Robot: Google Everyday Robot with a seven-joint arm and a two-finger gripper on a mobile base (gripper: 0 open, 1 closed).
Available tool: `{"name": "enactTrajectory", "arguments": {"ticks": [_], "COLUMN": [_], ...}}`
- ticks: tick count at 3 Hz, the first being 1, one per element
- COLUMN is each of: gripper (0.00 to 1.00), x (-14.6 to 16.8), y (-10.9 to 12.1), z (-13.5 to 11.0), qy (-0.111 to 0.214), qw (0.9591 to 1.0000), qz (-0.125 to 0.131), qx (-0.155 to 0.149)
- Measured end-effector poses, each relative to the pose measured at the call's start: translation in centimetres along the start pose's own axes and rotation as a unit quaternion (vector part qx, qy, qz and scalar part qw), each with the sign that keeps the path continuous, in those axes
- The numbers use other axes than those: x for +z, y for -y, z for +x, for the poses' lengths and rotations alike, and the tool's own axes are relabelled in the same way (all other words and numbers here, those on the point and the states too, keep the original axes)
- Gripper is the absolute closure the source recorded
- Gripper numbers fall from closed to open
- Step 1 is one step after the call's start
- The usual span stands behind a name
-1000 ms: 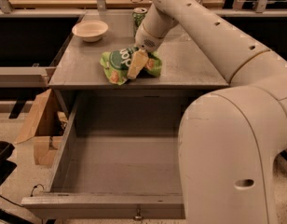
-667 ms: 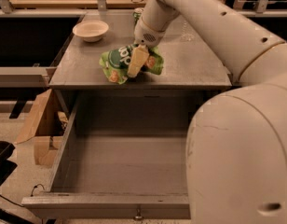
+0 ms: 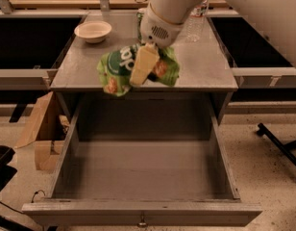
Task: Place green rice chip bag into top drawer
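Observation:
The green rice chip bag [image 3: 117, 71] is a crumpled light-green foil bag with a dark green logo and orange chip pictures. My gripper [image 3: 144, 67] is shut on it and holds it lifted over the front edge of the grey table [image 3: 80, 66], partly above the back of the drawer. One cream fingertip [image 3: 142, 65] lies across the bag's front. The top drawer [image 3: 138, 211] is pulled fully open below the table; its inside shows nothing in it, and a small handle sits at the front centre.
A white bowl [image 3: 92, 31] stands at the table's back left. A clear plastic bottle [image 3: 196, 25] stands at the back right, partly behind my arm. A cardboard box [image 3: 40, 129] lies on the floor left of the drawer. A black chair base [image 3: 282, 143] is at the right.
The bag has left the tabletop: my gripper has lifted it and carried it toward the table's front edge. The arm has swung clear of the view's lower right.

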State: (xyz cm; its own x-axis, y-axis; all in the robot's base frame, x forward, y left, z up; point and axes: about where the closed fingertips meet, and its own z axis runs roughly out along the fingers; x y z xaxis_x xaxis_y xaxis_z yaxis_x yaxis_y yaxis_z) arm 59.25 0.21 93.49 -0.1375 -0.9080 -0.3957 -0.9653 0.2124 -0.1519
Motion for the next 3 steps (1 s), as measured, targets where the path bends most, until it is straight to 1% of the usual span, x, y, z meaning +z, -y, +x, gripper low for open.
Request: {"name": "enactTrajectory", "arguments": {"ticks": [1, 2, 3], "gripper": [1.00, 1.00, 1.00], "x": [-0.3, 2.1, 7.6], "y": [-5.6, -8.0, -10.1], "z": [1.3, 4.7, 9.9], "qy": [0.013, 0.014, 0.005], "qw": [0.9992, 0.9964, 0.9901], "qz": [0.002, 0.020, 0.023], "qx": [0.039, 0.081, 0.138]}}
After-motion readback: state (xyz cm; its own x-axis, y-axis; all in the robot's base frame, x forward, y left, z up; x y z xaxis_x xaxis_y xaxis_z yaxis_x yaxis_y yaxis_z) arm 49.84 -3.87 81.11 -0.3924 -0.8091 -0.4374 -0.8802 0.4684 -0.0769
